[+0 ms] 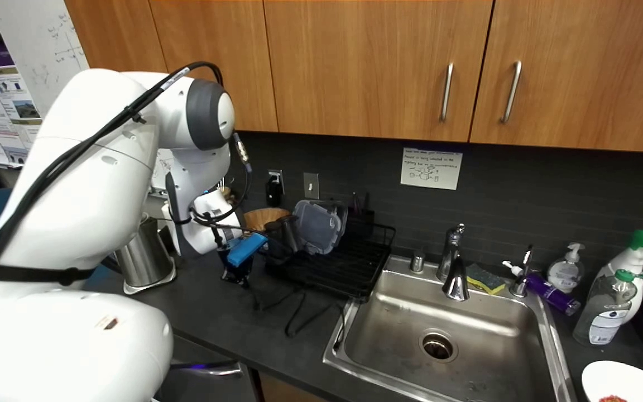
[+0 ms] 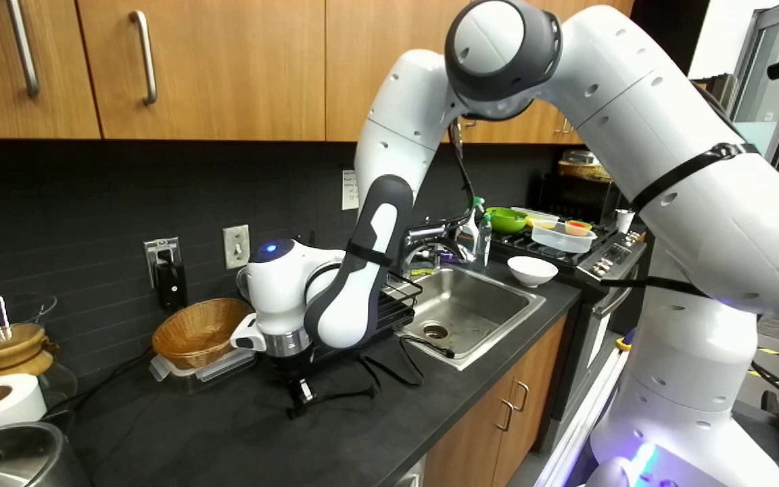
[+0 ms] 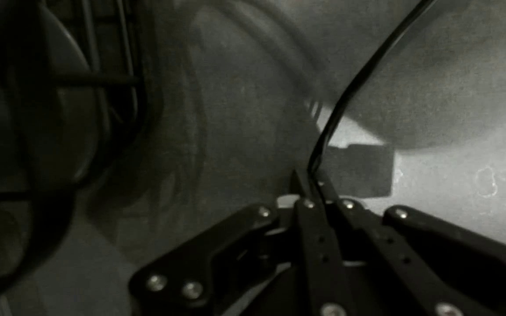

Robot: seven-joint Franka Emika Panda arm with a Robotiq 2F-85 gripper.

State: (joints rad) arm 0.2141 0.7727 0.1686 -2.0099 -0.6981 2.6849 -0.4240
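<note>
My gripper (image 3: 312,179) points down with its fingertips close together on a thin black cord (image 3: 352,90). The cord runs from the fingertips up and to the right in the wrist view. In an exterior view the gripper (image 2: 300,404) is low at the dark counter (image 2: 227,433), and the cord (image 2: 342,396) leads from it in loops toward the sink. In an exterior view the gripper (image 1: 236,274) is partly hidden by the wrist and a blue block (image 1: 246,249). The cord (image 1: 297,307) lies there in front of the dish rack.
A black dish rack (image 1: 349,273) stands beside the gripper, with a clear plastic container (image 1: 318,226). A steel sink (image 1: 551,335) lies beyond. A wicker basket (image 2: 193,331) and a paper roll (image 2: 17,406) are near the wall. A steel kettle (image 1: 145,254) stands to the left of the wrist.
</note>
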